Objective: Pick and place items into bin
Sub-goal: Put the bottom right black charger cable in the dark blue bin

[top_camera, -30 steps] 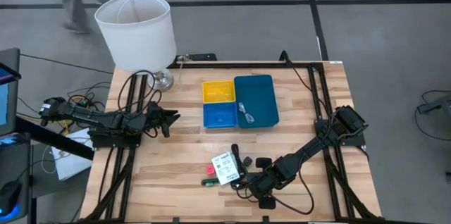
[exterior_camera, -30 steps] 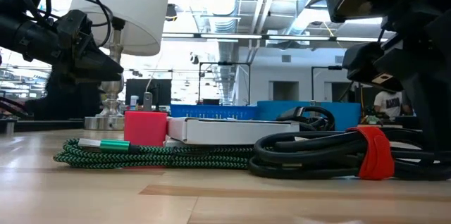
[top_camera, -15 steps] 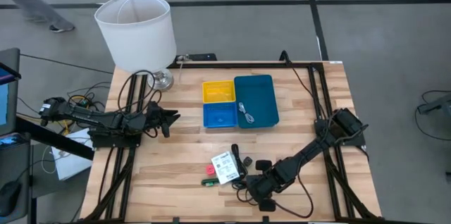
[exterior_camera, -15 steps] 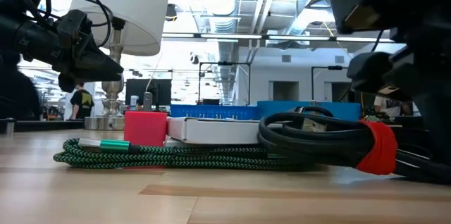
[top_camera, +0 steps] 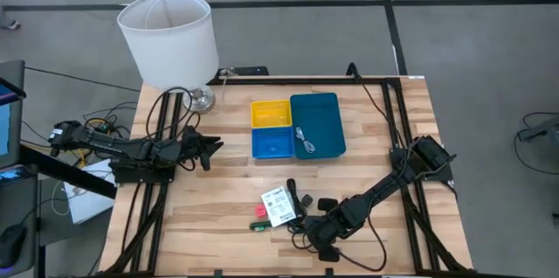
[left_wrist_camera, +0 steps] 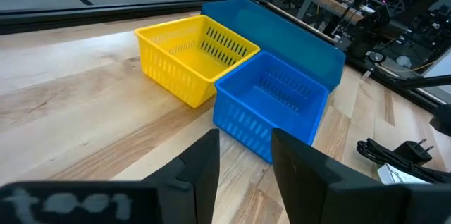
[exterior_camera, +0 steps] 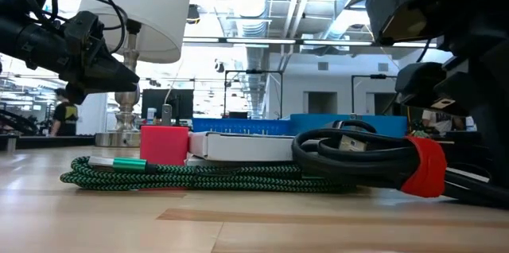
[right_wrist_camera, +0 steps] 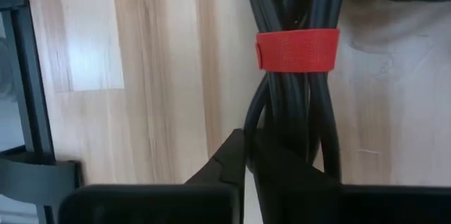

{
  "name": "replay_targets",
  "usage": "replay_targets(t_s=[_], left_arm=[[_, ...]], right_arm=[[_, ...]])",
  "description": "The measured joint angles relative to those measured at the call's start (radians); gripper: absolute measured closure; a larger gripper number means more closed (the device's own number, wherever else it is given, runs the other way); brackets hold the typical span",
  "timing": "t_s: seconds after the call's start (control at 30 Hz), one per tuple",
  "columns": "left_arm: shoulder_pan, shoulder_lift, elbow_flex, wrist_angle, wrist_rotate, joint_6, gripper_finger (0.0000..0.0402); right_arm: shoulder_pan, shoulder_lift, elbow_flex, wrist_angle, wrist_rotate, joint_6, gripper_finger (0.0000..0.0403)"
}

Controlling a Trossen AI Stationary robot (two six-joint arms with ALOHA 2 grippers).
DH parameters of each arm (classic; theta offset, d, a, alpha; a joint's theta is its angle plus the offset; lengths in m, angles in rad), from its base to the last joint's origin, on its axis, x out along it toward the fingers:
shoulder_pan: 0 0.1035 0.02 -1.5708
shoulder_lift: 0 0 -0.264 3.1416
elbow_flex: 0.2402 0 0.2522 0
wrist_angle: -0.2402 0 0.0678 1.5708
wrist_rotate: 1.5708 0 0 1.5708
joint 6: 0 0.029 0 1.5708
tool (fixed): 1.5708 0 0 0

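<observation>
My right gripper (top_camera: pixel 318 229) is low over the table's near edge, shut on a black cable bundle (right_wrist_camera: pixel 296 13) bound by a red strap (right_wrist_camera: pixel 297 49). The bundle also shows in the low view (exterior_camera: pixel 358 156). Left of it, a white printed packet (top_camera: pixel 279 206) lies flat beside a pink bit (top_camera: pixel 259 211) and a green piece (top_camera: pixel 258 225). One black piece lies just beyond the gripper. The bins stand at mid-table: yellow (top_camera: pixel 271 113), blue (top_camera: pixel 272 142), and teal (top_camera: pixel 325 112) with a thin grey cable (top_camera: pixel 305 141) inside. My left gripper (left_wrist_camera: pixel 243 162) waits open at the table's left side. My right gripper pinches the black bundle's strands (right_wrist_camera: pixel 285 146) between its two fingers, a short way from the red strap. The fingers slant down from the table's right, and the bundle runs on ahead of them. In the low view its looped end (exterior_camera: pixel 318 148) is raised and its other end (exterior_camera: pixel 477 193) lies low by the table.
A white lampshade on a metal foot (top_camera: pixel 168 38) stands at the far left corner. A green braided cable (exterior_camera: pixel 183 175) lies in front of the pink block (exterior_camera: pixel 164 143) in the low view. Bare wood shows between the bins and the items.
The black bundle lay flat on the table a second ago. Its looped end has come up off the wood and the red strap has tilted with it. My right gripper has shifted slightly toward the near edge.
</observation>
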Motion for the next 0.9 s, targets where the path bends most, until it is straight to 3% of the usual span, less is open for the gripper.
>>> replay_targets(t_s=[0.23, 0.4, 0.9], left_arm=[[0.000, 0.000, 0.000, -0.001, 0.000, 0.000, 0.0286], [0.000, 0.000, 0.000, -0.002, 0.000, 0.000, 0.0286], [0.000, 0.000, 0.000, -0.002, 0.000, 0.000, 0.0286]], right_arm=[[0.029, 0.008, 0.070, -0.116, -0.071, -0.033, 0.0400], [0.042, 0.008, 0.128, -0.214, -0.060, -0.049, 0.0401], [-0.011, 0.005, 0.356, -0.620, 0.209, -0.131, 0.0402]])
